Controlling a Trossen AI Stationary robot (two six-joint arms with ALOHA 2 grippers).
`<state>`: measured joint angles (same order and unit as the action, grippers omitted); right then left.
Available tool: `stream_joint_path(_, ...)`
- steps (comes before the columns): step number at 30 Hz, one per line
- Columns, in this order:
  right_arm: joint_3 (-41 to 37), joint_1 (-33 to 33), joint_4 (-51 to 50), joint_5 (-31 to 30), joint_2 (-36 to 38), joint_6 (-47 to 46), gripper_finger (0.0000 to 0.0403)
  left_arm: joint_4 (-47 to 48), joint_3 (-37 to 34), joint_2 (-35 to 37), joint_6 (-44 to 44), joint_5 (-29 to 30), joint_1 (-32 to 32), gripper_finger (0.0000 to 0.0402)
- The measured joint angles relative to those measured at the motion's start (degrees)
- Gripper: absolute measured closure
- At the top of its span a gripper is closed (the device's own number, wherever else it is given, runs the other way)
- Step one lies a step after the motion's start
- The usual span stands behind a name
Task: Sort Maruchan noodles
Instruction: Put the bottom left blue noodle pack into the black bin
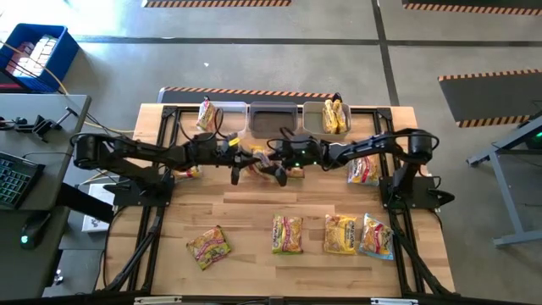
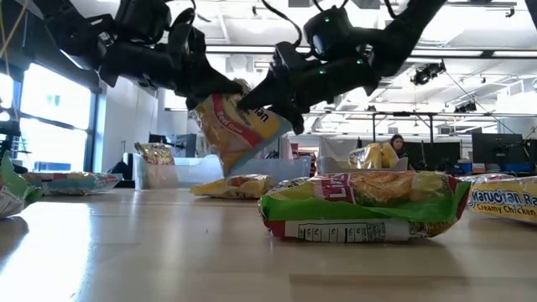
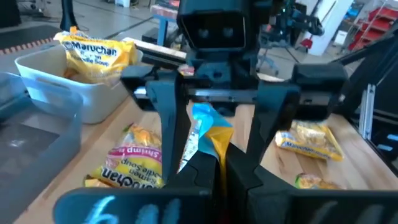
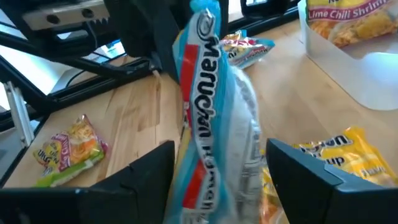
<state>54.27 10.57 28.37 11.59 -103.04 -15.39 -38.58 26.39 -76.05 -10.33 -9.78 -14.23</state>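
both arms meet above the middle of the surface [image 1: 254, 212], a little toward the far side, with one blue-edged maruchan packet [image 2: 239, 126] hanging in the air between them. the left gripper [image 3: 214, 168] has its fingers clenched on one edge of the packet. the right gripper [image 4: 217, 168] has its fingers spread on either side of the packet, not pressing it as far as can be seen; it looks like a handover in progress.

risks, as judged:
- the hold is on a thin edge only; the packet hangs tilted and could slip or twist out if either arm pulls away early.
- the two grippers are very close together; a small misalignment could make them collide or crush the noodles.
- a dropped packet would land on the loose packets [image 2: 239, 186] lying just below, mixing the sort.

surroundings: three bins [image 1: 273, 117] stand along the far edge, the left and right ones holding packets, the middle one apparently bare. a green packet [image 2: 361, 205] and others lie along the near edge, well apart from the arms. nothing stands between the arms and the bins.
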Motion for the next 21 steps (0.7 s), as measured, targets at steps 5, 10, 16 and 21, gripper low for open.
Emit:
stream_joint_path(5,1.6,0.0,-0.5,0.0,-1.1,-0.2,0.0167,-1.3,0.0,0.2,0.1,-0.1,-0.1,0.0401)
stream_joint_path(10,1.7,0.0,-0.3,-0.4,-1.1,-1.1,0.0196,-2.2,0.0,0.2,0.5,0.1,-0.2,0.0401)
stream_joint_path(16,1.7,0.0,1.0,-0.3,-1.1,-1.3,0.0262,-4.8,0.0,0.2,1.6,0.0,-0.5,0.0401)
stream_joint_path(21,1.6,0.0,1.7,0.1,-1.1,-2.2,0.0297,-4.3,0.0,0.2,2.0,-0.1,-0.5,0.0388)
